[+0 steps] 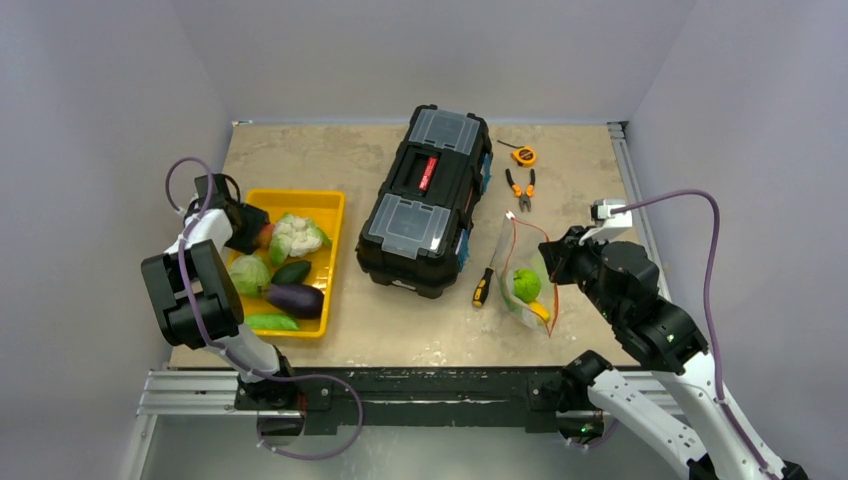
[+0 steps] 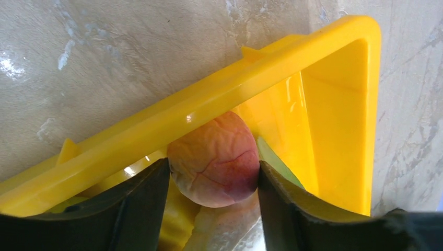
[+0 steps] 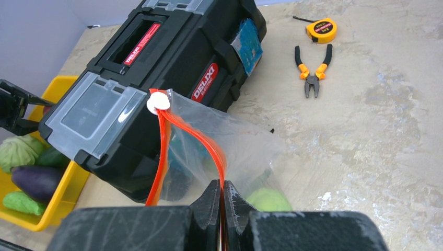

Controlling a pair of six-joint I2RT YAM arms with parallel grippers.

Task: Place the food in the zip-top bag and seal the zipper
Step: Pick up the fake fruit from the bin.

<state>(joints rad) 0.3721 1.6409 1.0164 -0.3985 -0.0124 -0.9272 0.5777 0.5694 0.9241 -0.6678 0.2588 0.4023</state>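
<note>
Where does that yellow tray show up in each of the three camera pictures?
Top external: yellow tray, left, beside the black toolbox.
Left wrist: its corner rim crosses the frame, above the pinkish toy fruit.
Right wrist: lower left corner.
Shared landmark: purple eggplant in the tray, top and right wrist views.

The clear bag (image 1: 522,262) is held up, tilted, just right of the black toolbox (image 1: 425,200), with a round green piece (image 1: 525,284) and a yellow piece (image 1: 541,311) inside. Its red-orange zipper (image 3: 194,135) is undone: two strips part from a white slider (image 3: 158,102), and the right gripper (image 3: 222,198) pinches one. The other food lies in the yellow tray (image 2: 209,112): white cauliflower (image 1: 300,235), green cabbage (image 1: 249,273), dark cucumber (image 1: 292,271), purple eggplant (image 1: 295,298), a flat green piece (image 1: 270,322), and a pinkish round fruit (image 2: 217,159) clasped by the left gripper (image 2: 213,175) in a corner.
</note>
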